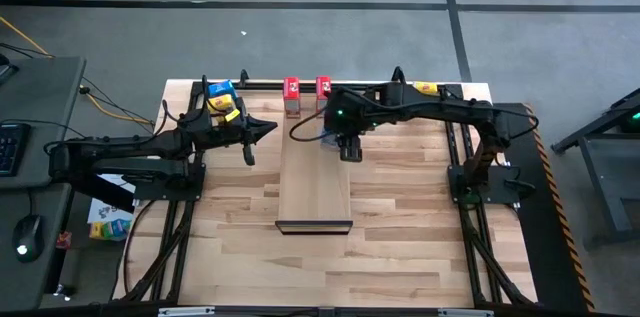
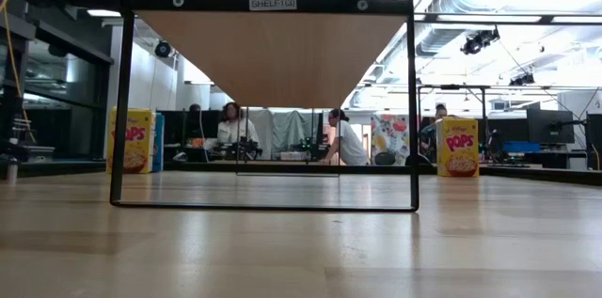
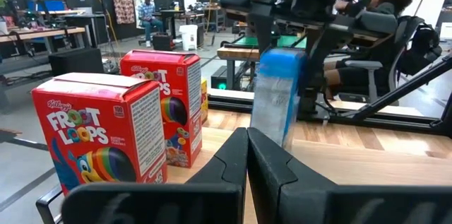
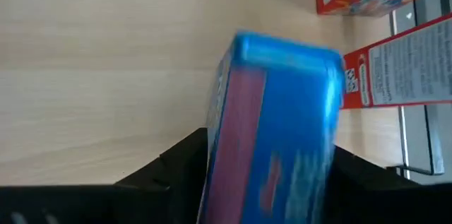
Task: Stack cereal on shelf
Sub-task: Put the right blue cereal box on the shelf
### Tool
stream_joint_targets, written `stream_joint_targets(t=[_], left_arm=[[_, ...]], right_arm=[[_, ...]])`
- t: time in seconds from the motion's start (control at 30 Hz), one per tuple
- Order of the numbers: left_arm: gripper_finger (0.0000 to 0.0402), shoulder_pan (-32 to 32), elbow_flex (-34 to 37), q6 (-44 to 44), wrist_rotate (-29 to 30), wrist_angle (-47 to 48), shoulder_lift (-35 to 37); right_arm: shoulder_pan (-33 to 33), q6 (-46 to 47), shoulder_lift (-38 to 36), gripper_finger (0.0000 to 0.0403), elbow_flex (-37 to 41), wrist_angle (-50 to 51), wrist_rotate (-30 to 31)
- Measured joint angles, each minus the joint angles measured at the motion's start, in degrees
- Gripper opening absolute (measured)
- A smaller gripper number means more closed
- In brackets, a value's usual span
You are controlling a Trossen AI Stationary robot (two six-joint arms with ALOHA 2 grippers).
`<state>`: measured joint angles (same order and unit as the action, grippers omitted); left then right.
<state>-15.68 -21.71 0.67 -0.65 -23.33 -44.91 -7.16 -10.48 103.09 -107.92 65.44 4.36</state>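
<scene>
The shelf (image 1: pixel 314 182) is a pale board running from the table's far side toward the near side, with a dark lip (image 1: pixel 314 225) at its near end. Two red cereal boxes (image 1: pixel 291 95) (image 1: pixel 323 88) stand upright at its far end. My right gripper (image 1: pixel 346 147) hangs over the board's far half, shut on a blue box (image 4: pixel 275 125). My left gripper (image 1: pixel 268 129) is shut and empty, just left of the board, pointing at it. A blue box (image 1: pixel 220 89) and a yellow box (image 1: pixel 231 113) sit behind the left arm. Another yellow box (image 1: pixel 425 87) is by the far right. My right gripper pinches the blue box between its two fingers (image 4: pixel 176 160), one on each opposite side of the box's upper part (image 4: pixel 233 146). The fingers come from above, pointing down. The box (image 3: pixel 277 97) hangs upright below them over the board; whether its lower end touches the wood cannot be told.
The board's middle and near parts (image 1: pixel 314 197) are bare wood. In the low view two yellow boxes (image 2: pixel 132 138) (image 2: pixel 459 146) stand on the tabletop beyond the shelf's dark frame (image 2: pixel 263 206). People sit at desks in the room behind.
</scene>
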Motion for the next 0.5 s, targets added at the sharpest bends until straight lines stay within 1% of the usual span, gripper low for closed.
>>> stream_joint_targets(t=[0.1,0.23,0.5], left_arm=[[0.0000,0.00,0.00,0.00,-0.01,0.00,0.00],[0.0000,0.00,0.00,0.00,0.00,0.00,0.01],[0.0000,0.00,0.00,0.00,0.00,0.02,0.00]], right_arm=[[-0.26,-0.04,0.04,0.0209,0.00,-1.34,-0.80],[-0.35,-0.49,0.04,0.0224,0.00,-2.53,-3.58],[-0.35,-4.98,-0.98,0.0227,0.00,-2.90,-0.99]])
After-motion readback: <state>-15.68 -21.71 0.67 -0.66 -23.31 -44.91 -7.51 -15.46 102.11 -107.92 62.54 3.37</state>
